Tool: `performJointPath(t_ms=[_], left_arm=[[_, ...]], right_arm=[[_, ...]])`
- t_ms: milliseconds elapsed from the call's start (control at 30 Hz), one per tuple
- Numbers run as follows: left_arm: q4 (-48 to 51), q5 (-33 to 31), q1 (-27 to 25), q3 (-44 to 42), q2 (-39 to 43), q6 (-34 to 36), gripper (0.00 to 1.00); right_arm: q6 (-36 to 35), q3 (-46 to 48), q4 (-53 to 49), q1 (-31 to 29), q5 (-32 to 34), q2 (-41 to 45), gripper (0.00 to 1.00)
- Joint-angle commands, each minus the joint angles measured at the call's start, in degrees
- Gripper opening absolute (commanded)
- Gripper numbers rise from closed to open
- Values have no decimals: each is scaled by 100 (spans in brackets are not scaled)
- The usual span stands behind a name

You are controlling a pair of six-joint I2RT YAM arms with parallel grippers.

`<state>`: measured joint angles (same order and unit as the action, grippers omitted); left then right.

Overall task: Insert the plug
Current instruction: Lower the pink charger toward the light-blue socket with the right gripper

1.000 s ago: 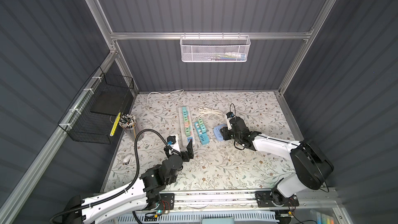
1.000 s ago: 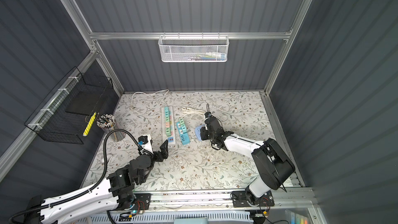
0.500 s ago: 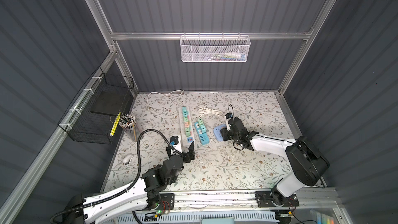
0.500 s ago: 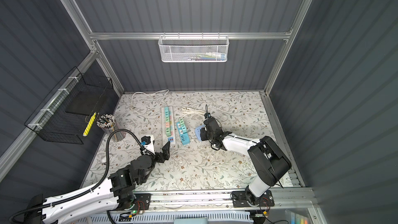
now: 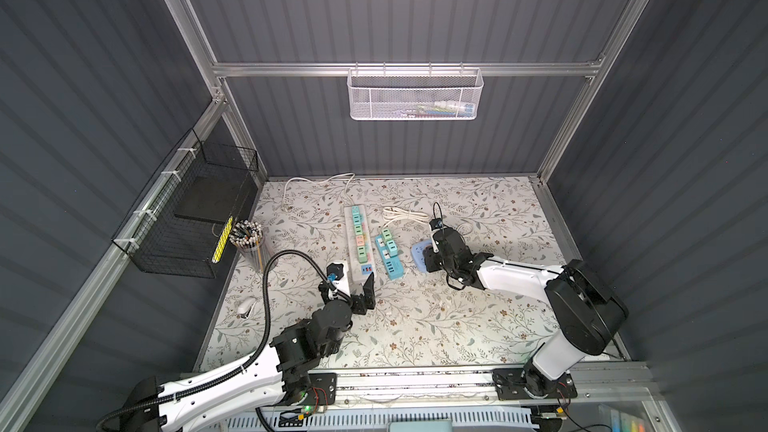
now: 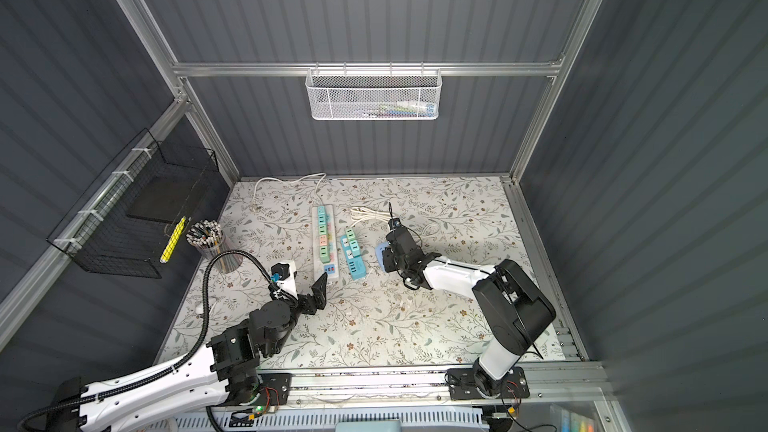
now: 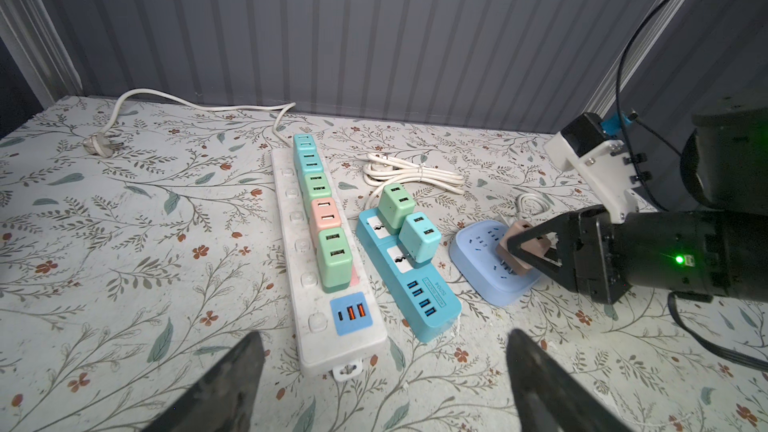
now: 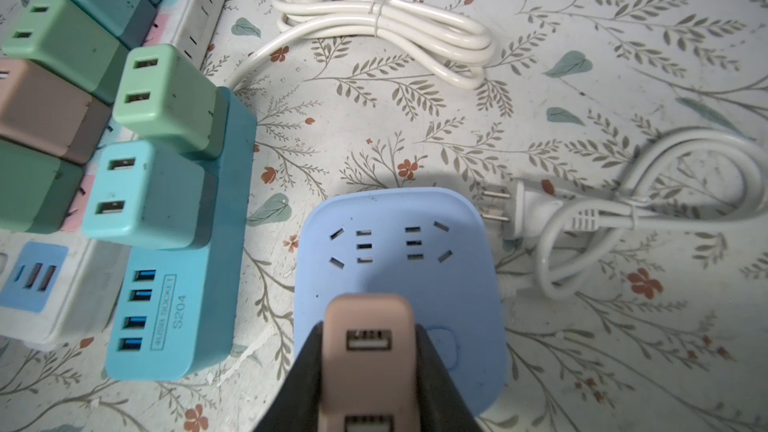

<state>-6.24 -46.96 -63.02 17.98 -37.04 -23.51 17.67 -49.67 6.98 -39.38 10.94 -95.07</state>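
Right wrist view: right gripper point(image 8: 369, 328) clamped tight on a pink plug point(image 8: 369, 367). Plug sits tilted over the face of the blue socket block point(image 8: 386, 209); prongs hidden. Teal strip point(image 8: 183, 284) lies just beside the block, white strip point(image 7: 291, 201) beyond that. Left gripper point(image 7: 384, 334) spread wide, empty, well apart from the block.

Dark ribbed walls point(image 5: 395, 14), aluminium frame point(image 5: 291, 69), floral tabletop point(image 5: 478, 326)

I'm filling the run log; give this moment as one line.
right pincer: shut on pink plug | pink plug: over blue socket, seating unclear | left pincer: open, empty, near white strip
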Motion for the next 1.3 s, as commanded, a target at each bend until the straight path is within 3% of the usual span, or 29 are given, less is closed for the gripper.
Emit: performJointPath(t_ms=[0, 400, 533, 600, 700, 1067, 1267], left_arm=[[-20, -144, 1, 16, -42, 127, 91], [0, -140, 1, 30, -64, 92, 91], [-51, -114, 1, 26, -68, 95, 91], [-144, -103, 1, 4, -83, 127, 91], [-100, -43, 1, 94, -110, 154, 91], [23, 99, 1, 290, -208, 23, 92], [-54, 176, 1, 476, -365, 131, 92]], right_arm=[[-145, -54, -439, -112, 382, -307, 18], [80, 155, -694, -155, 494, 112, 18], [185, 70, -557, -9, -175, 394, 18], [80, -335, -944, -35, -50, 353, 17], [122, -83, -436, 27, -46, 545, 19], [-122, 125, -340, 42, 90, 479, 20], [-194, 303, -224, 115, -184, 475, 20]])
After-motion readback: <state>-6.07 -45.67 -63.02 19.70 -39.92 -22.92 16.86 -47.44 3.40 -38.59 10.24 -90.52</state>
